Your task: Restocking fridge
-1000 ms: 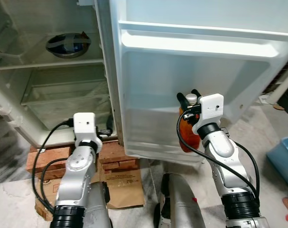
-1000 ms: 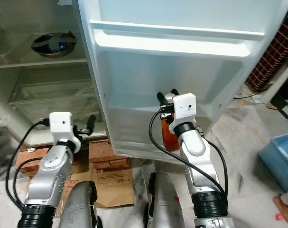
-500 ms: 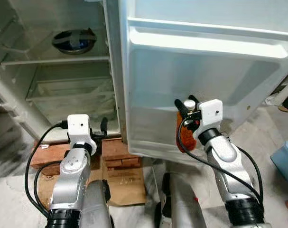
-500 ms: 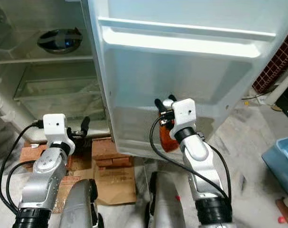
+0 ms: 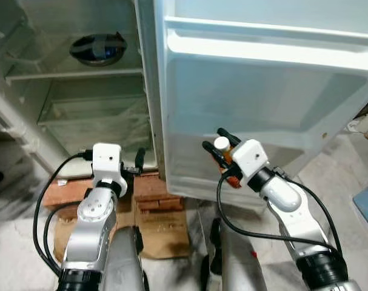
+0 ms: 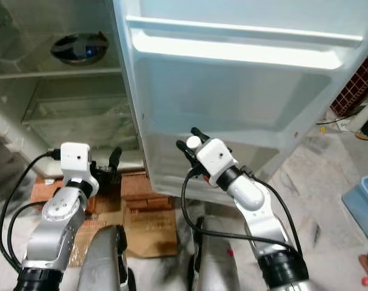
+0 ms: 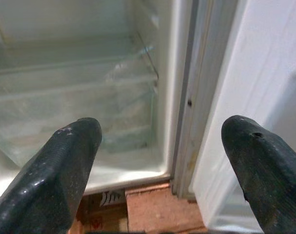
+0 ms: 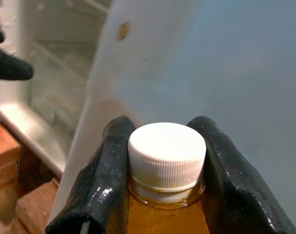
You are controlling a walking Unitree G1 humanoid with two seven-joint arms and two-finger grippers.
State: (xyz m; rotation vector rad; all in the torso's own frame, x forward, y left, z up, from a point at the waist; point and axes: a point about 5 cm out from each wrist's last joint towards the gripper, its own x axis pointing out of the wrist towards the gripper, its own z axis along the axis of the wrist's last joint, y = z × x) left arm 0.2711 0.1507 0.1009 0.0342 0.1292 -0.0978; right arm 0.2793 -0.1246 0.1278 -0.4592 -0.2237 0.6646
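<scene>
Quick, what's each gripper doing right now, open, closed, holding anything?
Left gripper: open, holding nothing, in front of the open fridge.
Right gripper: closed on the amber plastic bottle with a white screw cap, by the fridge door.

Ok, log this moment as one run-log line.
right gripper: shut on orange bottle, white cap, at fridge door | left gripper: open, empty, facing fridge interior

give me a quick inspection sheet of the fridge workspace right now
surface: fridge shelf holds a metal bowl; drawer below looks bare
job's things: orange bottle with white cap, held near the open fridge door
clutter: bricks and cardboard at the fridge base
grippers: right gripper shut on the bottle; left gripper open, holding nothing
cables: black cables along both arms
surroundings: blue bin on the floor
</scene>
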